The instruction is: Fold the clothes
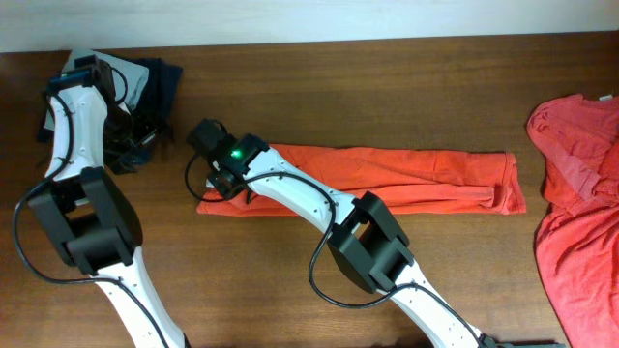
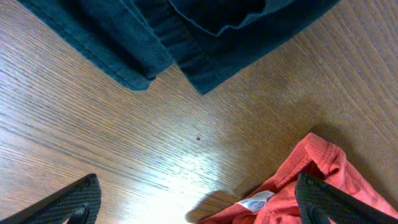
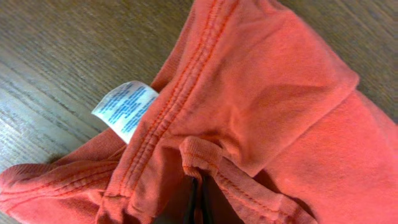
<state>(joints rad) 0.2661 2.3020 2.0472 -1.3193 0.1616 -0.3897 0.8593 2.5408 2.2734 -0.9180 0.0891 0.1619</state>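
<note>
Now the folded shirt (image 1: pixel 406 176) lies as a long strip on the counter (image 1: pixel 387 87), its long axis running left to right. The right jaws are pinched shut on its left end, beside the label (image 3: pixel 124 107). The left jaws gape wide and empty by one navy garment (image 1: pixel 160 82). Two orange shirts in all: the second shirt (image 1: pixel 580 193) lies crumpled far right.
</note>
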